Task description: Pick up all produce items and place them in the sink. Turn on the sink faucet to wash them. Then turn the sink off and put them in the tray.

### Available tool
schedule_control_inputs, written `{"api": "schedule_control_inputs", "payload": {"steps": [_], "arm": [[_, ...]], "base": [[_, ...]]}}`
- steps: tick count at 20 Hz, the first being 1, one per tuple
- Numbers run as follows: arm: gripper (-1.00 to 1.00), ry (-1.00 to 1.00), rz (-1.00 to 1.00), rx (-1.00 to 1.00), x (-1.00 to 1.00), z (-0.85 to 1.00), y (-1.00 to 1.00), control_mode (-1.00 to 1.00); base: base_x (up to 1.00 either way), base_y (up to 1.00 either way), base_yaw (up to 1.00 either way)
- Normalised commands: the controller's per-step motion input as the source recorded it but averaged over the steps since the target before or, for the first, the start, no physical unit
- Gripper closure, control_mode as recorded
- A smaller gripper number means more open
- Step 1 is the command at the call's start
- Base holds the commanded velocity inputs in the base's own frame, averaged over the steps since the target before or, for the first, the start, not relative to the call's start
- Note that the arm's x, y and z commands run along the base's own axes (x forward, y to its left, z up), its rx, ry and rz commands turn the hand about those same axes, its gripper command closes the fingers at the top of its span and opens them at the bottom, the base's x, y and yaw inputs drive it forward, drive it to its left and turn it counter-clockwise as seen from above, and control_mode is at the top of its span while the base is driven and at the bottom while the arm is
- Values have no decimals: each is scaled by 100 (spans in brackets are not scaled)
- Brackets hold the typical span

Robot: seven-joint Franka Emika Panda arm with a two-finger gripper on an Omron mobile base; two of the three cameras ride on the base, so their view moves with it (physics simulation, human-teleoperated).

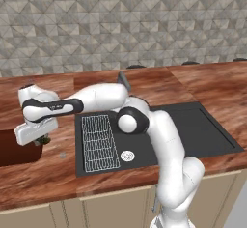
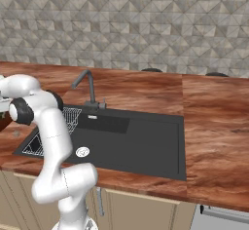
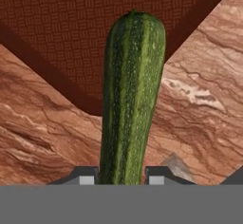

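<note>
Gripper (image 3: 121,176) is clamped narrow on the cucumber (image 3: 132,99), the two dark fingertips (image 3: 85,176) pinching its near end in the hand view, so the grip sits at one tip and not mid-body. The cucumber is up in the air, over the corner of the dark reddish-brown tray (image 3: 66,38) where tray edge meets wood countertop (image 3: 199,114); in the left base view the hand hangs at the far left past the sink (image 1: 212,130), with a bit of green (image 1: 43,139) poking out below it. Long axis runs out sideways from the jaws across the gripper's line of sight, free rounded end pointing toward the top of the hand view. Risks, as I judge them: an end grip leaves most of the length hanging free, so it may pivot or slip out on a fast move; released here, part of it looks to land outside the corner, so it could hit the rim, tip and roll onto the countertop; a smooth round body will likely roll once down. Faucet (image 2: 87,88) stands well apart, no clash there.
</note>
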Motion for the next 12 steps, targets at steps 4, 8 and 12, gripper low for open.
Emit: {"api": "schedule_control_inputs", "payload": {"steps": [4,8,12], "arm": [[100,0,0,4,8,-18,1,-100],[100,5,0,0,18,-21,15,-100],[100,4,0,0,21,-21,16,-100]], "base": [[0,0,0],[0,0,0],[0,0,0]]}}
